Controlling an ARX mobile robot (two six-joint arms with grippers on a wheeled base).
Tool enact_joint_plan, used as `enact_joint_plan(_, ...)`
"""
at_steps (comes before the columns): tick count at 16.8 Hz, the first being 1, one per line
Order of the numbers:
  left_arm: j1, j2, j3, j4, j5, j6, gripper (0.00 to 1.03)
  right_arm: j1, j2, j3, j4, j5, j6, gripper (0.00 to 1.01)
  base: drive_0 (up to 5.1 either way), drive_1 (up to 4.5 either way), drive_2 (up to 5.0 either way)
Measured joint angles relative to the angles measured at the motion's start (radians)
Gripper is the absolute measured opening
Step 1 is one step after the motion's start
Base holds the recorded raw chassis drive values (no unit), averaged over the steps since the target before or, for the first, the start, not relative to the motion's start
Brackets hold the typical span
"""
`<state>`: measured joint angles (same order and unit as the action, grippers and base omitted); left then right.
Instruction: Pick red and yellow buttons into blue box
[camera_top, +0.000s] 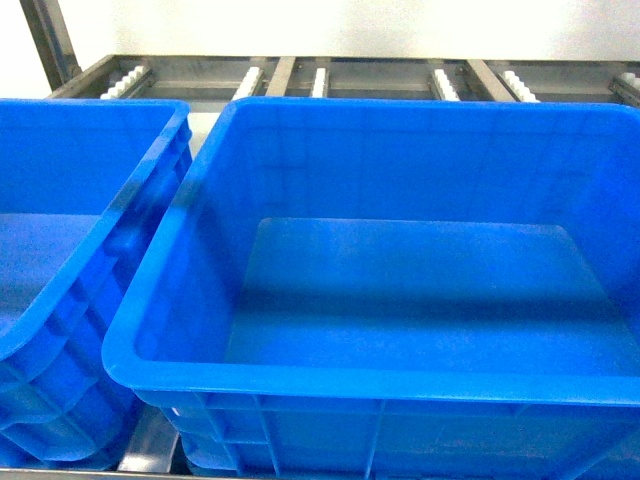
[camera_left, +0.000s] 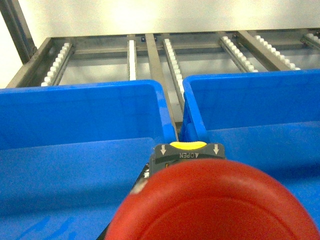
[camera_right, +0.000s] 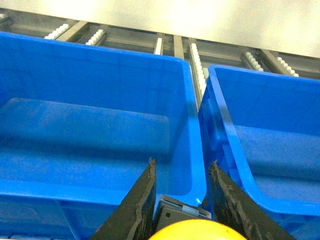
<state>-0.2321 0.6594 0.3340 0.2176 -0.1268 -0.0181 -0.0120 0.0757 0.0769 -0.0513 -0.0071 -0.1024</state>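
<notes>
Your head camera looks down into the blue box (camera_top: 400, 250), a deep crate with a thick rounded rim. What shows of its flat floor is bare, with neither button on it. A second blue crate (camera_top: 70, 250) stands just beside it on the left, their rims almost touching. Behind both runs a metal roller rack (camera_top: 320, 75) with rows of white rollers. Neither arm shows in this view.

In your left wrist view the red button (camera_left: 215, 205) fills the bottom of the picture, its domed cap very close to the lens. Just above the cap you can see a dark block marked with arrows and the word OPEN, topped by a yellow strip. The fingers of the left gripper are hidden behind the cap, so you cannot tell whether they are spread or pinching. Two blue crates lie beyond, with the narrow gap between them straight ahead.

In your right wrist view the right gripper (camera_right: 180, 200) has its two dark fingers (camera_right: 137, 205) on either side of the yellow button (camera_right: 197, 231), whose cap peeks in at the bottom edge in front of its dark grey base. The fingers stand close around it and appear to pinch it. The gripper sits over the near rim where two crates meet.
</notes>
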Motion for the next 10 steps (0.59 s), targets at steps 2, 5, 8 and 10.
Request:
enact_joint_plan(2, 0.0, -0.003, 0.0, 0.0, 0.0, 0.0, 0.25, 0.0, 0.0, 0.0, 0.0, 0.0, 0.0, 0.29, -0.1, 2.93, -3.1)
enact_joint_plan(5, 0.0, 0.005, 0.0, 0.001, 0.0, 0.0, 0.25, 0.0, 0.0, 0.0, 0.003, 0.0, 0.0, 0.29, 0.0, 0.0, 0.0)
enact_joint_plan(8, 0.0, 0.0, 0.0, 0.001, 0.0, 0.0, 0.25, 0.0, 0.0, 0.0, 0.0, 0.0, 0.0, 0.29, 0.0, 0.0, 0.0)
enact_joint_plan(10, 0.0, 0.0, 0.0, 0.0, 0.0, 0.0, 0.25, 0.021, 0.006, 0.005, 0.008, 0.011, 0.002, 0.29, 0.0, 0.0, 0.0)
